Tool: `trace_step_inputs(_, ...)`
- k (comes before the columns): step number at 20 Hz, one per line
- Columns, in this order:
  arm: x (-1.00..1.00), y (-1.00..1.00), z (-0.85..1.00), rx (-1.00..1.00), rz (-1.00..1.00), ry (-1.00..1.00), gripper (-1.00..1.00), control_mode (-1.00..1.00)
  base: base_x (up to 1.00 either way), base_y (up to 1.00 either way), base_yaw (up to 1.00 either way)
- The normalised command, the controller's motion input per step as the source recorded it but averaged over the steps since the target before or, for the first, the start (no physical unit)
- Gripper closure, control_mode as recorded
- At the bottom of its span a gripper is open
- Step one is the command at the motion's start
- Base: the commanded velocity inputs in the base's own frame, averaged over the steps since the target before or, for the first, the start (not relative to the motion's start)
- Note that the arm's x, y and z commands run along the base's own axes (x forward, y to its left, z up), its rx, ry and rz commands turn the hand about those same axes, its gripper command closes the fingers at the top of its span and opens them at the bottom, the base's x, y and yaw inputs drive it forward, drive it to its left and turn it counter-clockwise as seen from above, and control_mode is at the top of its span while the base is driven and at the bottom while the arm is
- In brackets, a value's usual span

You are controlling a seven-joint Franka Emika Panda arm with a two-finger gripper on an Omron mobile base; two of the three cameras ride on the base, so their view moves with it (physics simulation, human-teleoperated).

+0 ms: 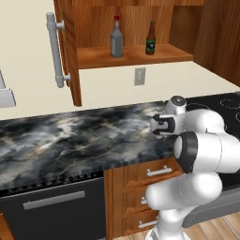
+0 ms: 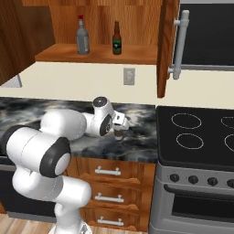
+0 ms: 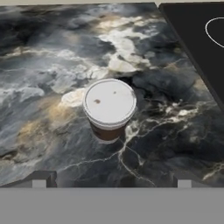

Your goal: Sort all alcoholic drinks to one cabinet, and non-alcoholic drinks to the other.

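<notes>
We hold our open tool (image 3: 111, 181) above the cup (image 3: 109, 109), which stands upright on the bench (image 3: 48, 100).

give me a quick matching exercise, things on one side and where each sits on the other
Things:
1. grey glass bottle
2. beer bottle
3. cup
4. bar handle

Places:
A. on the marble counter, below the hand
B. on the open cabinet door
C. cabinet shelf, red cap on top
D. cabinet shelf, green label

Pairs: 1-C, 2-D, 3-A, 4-B
</notes>
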Motion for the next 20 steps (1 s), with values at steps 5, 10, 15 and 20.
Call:
trace_step_inputs(5, 0.17, 0.00, -0.10, 0.00, 0.00, 0.00, -1.00, -1.00, 0.00, 0.00, 0.00)
trace_step_inputs(10, 0.13, 0.00, -0.11, 0.00, 0.00, 0.00, -1.00, -1.00, 0.00, 0.00, 0.00)
trace_step_inputs(15, 0.13, -0.02, -0.10, 0.00, 0.00, 0.00, -1.00, -1.00, 0.00, 0.00, 0.00)
trace_step_inputs(20, 0.15, -0.02, -0.09, 0.00, 0.00, 0.00, -1.00, -1.00, 0.00, 0.00, 0.00)
